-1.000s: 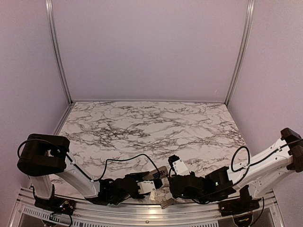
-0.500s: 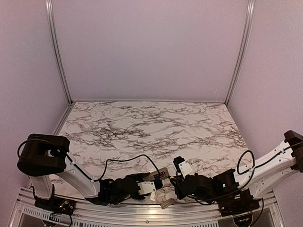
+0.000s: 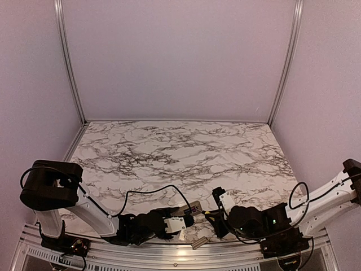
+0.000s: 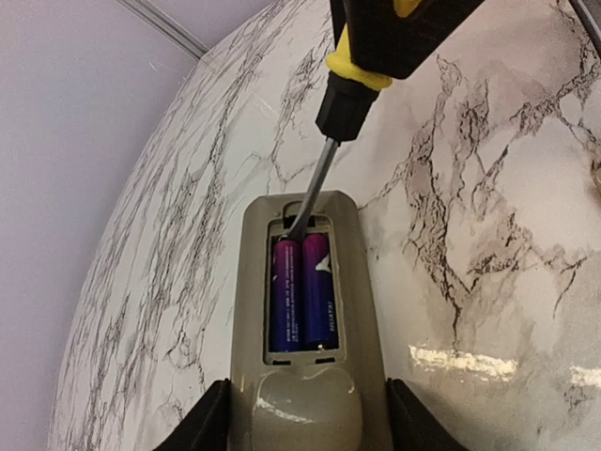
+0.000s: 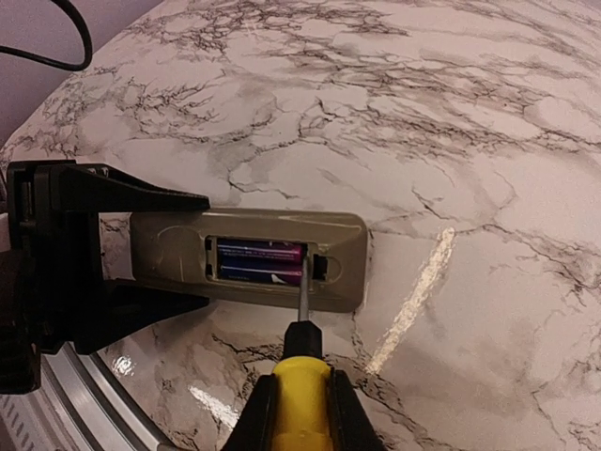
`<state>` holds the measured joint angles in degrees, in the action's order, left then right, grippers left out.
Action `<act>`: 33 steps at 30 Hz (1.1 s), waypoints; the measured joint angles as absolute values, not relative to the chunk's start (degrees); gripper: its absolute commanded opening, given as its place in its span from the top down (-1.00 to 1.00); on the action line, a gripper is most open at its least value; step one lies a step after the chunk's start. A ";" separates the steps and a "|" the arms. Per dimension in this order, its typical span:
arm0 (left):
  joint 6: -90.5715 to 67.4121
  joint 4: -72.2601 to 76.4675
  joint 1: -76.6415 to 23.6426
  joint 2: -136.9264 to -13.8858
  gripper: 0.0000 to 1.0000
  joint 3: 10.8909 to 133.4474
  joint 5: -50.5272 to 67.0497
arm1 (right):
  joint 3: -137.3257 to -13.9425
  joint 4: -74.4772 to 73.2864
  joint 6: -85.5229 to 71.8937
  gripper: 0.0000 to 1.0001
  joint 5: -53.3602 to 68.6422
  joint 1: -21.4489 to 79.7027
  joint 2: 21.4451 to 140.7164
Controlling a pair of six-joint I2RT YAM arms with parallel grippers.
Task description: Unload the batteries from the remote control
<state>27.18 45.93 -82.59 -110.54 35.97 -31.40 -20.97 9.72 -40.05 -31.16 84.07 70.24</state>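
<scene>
The remote control point(image 4: 249, 282) lies back-up on the marble table, its battery recess uncovered. Two dark purple batteries point(image 4: 300, 296) sit side by side in the recess. My left gripper point(image 4: 305, 427) is shut on the remote's near end, one black finger on each side. My right gripper point(image 5: 300, 418) is shut on a yellow-handled screwdriver point(image 5: 300, 381). The screwdriver's metal tip rests in the recess at the batteries' point(image 5: 258, 261) far end. In the top view both grippers meet over the remote point(image 3: 192, 208) near the table's front edge.
A flat grey-beige cover piece point(image 3: 199, 243) lies at the front edge between the two arms. A black cable point(image 3: 152, 191) loops over the table from the left arm. The metal frame rail point(image 3: 169, 257) runs just below the work spot.
The right arm has shifted right and sunk lower towards the front edge, screwdriver still in hand. The left arm and the remote have not moved.
</scene>
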 measured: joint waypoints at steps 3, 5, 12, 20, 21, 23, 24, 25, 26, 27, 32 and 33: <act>27.16 45.95 -82.70 -110.54 1.00 35.97 -31.24 | -19.84 10.79 -39.62 1.00 -30.30 83.79 69.30; 27.03 45.95 -82.74 -110.54 1.00 35.94 -31.16 | -19.07 11.68 -39.16 1.00 -29.54 83.48 68.69; 26.74 45.98 -82.78 -110.52 1.00 35.94 -31.00 | -17.19 14.17 -38.24 1.00 -27.49 82.43 67.46; 26.37 45.98 -82.81 -110.52 1.00 35.88 -30.98 | -16.23 15.57 -37.26 1.00 -26.37 82.06 67.11; 26.37 45.98 -82.81 -110.52 1.00 35.88 -30.98 | -16.12 15.77 -37.19 1.00 -26.22 82.00 67.07; 26.37 45.98 -82.81 -110.52 1.00 35.88 -30.98 | -15.86 16.08 -36.99 1.00 -25.98 81.93 66.98; 26.37 45.98 -82.81 -110.52 1.00 35.88 -30.98 | -15.81 16.19 -36.91 1.00 -25.93 81.93 66.94; 26.37 45.98 -82.81 -110.52 1.00 35.88 -30.98 | -15.79 16.23 -36.82 1.00 -25.89 81.91 66.94; 26.35 46.00 -82.83 -110.52 1.00 35.83 -31.00 | -15.79 16.25 -36.69 1.00 -25.78 81.89 66.92; 26.33 46.02 -82.83 -110.52 1.00 35.81 -31.00 | -15.79 16.25 -36.58 1.00 -25.74 81.89 66.92; 26.28 46.06 -82.85 -110.52 1.00 35.77 -31.05 | -15.55 16.62 -36.14 1.00 -25.45 81.78 66.85; 26.22 46.06 -82.85 -110.52 1.00 35.77 -31.05 | -15.49 16.71 -36.10 1.00 -25.41 81.78 66.85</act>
<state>26.22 46.06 -82.85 -110.52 35.77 -31.05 -15.49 16.71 -36.10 -25.41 81.78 66.85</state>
